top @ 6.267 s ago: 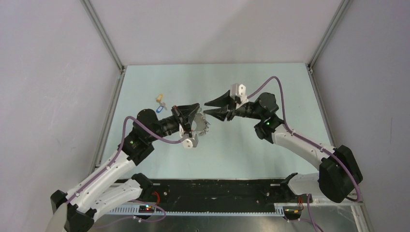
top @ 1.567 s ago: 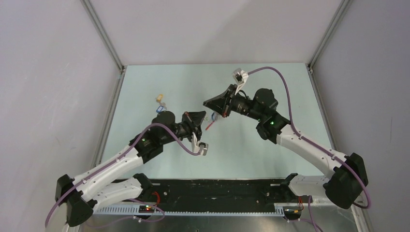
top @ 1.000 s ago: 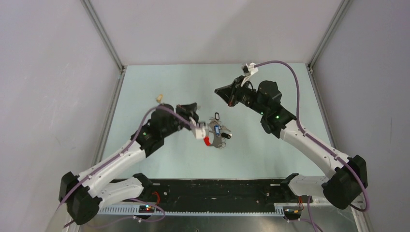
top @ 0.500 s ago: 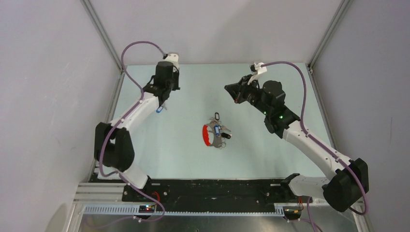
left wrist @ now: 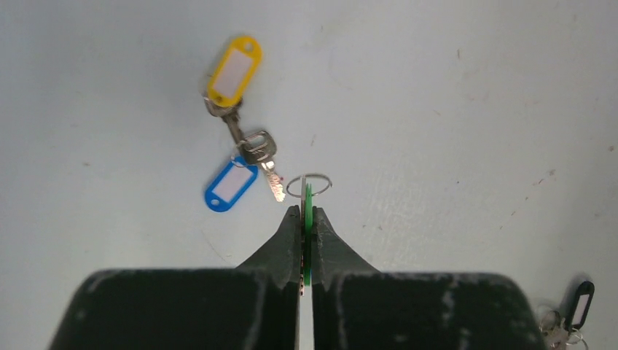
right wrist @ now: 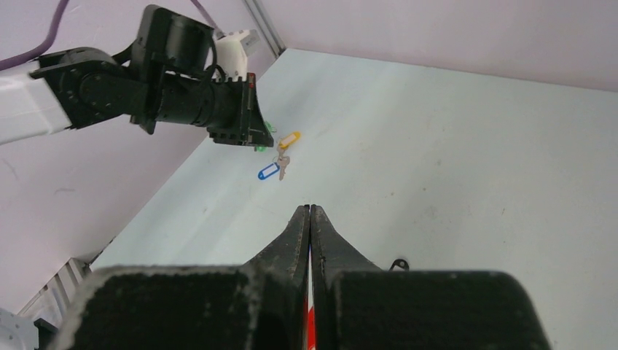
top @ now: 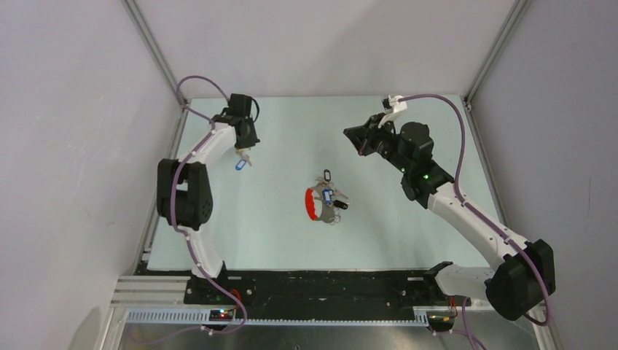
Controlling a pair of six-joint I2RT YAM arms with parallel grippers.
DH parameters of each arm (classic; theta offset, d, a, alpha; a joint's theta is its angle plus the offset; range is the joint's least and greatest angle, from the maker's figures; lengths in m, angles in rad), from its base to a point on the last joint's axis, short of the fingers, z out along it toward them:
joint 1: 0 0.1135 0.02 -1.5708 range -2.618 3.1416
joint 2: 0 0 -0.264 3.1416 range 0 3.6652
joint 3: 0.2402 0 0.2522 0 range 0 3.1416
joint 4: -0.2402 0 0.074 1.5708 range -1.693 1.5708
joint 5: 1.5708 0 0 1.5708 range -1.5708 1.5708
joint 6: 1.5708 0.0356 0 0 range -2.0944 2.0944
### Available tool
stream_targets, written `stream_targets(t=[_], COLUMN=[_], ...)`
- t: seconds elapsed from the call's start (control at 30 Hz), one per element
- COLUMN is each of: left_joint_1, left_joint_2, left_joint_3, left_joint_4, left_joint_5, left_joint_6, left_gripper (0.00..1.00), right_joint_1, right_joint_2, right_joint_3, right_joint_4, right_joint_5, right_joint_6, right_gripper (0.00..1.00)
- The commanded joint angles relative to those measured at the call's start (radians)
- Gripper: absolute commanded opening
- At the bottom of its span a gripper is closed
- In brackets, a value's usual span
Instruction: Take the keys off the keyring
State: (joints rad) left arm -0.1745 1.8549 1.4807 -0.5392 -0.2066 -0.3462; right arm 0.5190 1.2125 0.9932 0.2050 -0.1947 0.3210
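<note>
Left fingers [left wrist: 290,235] pinch a green tag [left wrist: 307,204] above the counter [left wrist: 452,109] at its far-left corner, near the loose blue key [left wrist: 230,187] and yellow key [left wrist: 234,70]. Right fingers [right wrist: 297,232] are closed. Keyring [top: 313,206] lies mid-counter, well apart, with more keys [top: 330,197] on it.

Red-banded keyring [top: 310,206]; green tag [left wrist: 307,209]

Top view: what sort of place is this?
Probably a robotics lab cell: left arm and right arm bolted to a table, plain walls on metal framing, wiring along the near edge.
</note>
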Motion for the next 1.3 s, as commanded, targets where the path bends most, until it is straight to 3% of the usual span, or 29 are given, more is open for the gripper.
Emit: stream_targets(t=[0.0, 0.03, 0.1, 0.13, 0.17, 0.2, 0.27, 0.4, 0.5, 0.63, 0.7, 0.73, 0.83, 0.97, 1.17, 1.27], left_joint_1=[0.035, 0.04, 0.05, 0.051, 0.051, 0.051, 0.051, 0.016, -0.063, -0.151, -0.159, -0.159, -0.157, -0.159, -0.161, -0.162], left_joint_2=[0.075, 0.078, 0.073, 0.061, 0.048, 0.041, 0.017, -0.039, -0.109, -0.2, -0.251, -0.271, -0.382, -0.553, -0.921, -1.118], left_joint_3=[0.072, 0.074, 0.077, 0.077, 0.08, 0.082, 0.084, 0.113, 0.146, 0.167, 0.169, 0.17, 0.156, 0.057, -0.282, -0.469], left_joint_4=[-0.105, -0.105, -0.106, -0.105, -0.104, -0.103, -0.103, -0.102, -0.101, -0.1, -0.099, -0.098, -0.06, 0.047, 0.276, 0.377], left_joint_5=[0.096, 0.109, 0.115, 0.113, 0.109, 0.107, 0.102, 0.087, 0.001, -0.064, -0.009, 0.023, 0.027, -0.012, -0.141, -0.169], left_joint_6=[-0.063, -0.066, -0.07, -0.068, -0.062, -0.059, -0.046, 0.026, 0.137, 0.165, 0.166, 0.168, 0.153, 0.123, 0.157, 0.176], left_gripper=[0.0, 0.03, 0.3, 0.46, 0.52, 0.65, 0.77, 0.95, 0.99, 1.0, 1.0, 1.0, 1.0, 1.0, 1.0, 1.0], right_joint_1=[-0.008, -0.008, -0.01, -0.01, -0.01, -0.01, -0.01, -0.01, -0.01, -0.011, -0.016, -0.019, -0.031, -0.047, -0.096, -0.123], right_joint_2=[-0.042, -0.048, -0.055, -0.056, -0.056, -0.056, -0.057, -0.062, -0.07, -0.087, -0.111, -0.135, -0.189, -0.245, -0.342, -0.411], right_joint_3=[-0.022, -0.024, -0.03, -0.031, -0.032, -0.032, -0.032, -0.031, -0.032, -0.032, -0.032, -0.032, -0.048, -0.08, -0.081, -0.089], right_joint_4=[0.049, 0.05, 0.05, 0.046, 0.044, 0.039, 0.031, 0.009, -0.003, 0.015, 0.039, 0.046, 0.058, 0.051, -0.035, -0.057], right_joint_5=[-0.009, -0.007, -0.009, -0.015, -0.037, -0.054, -0.056, -0.041, 0.004, 0.123, 0.175, 0.171, 0.16, 0.371, 0.72, 0.792], right_joint_6=[0.002, -0.002, -0.012, -0.018, -0.035, -0.046, -0.067, -0.109, -0.138, -0.097, -0.043, -0.048, -0.075, -0.119, -0.186, -0.177], right_gripper=[0.0, 0.01, 0.08, 0.18, 0.25, 0.36, 0.44, 0.48, 0.53, 0.71, 0.95, 0.97, 0.99, 0.99, 1.0, 0.99])
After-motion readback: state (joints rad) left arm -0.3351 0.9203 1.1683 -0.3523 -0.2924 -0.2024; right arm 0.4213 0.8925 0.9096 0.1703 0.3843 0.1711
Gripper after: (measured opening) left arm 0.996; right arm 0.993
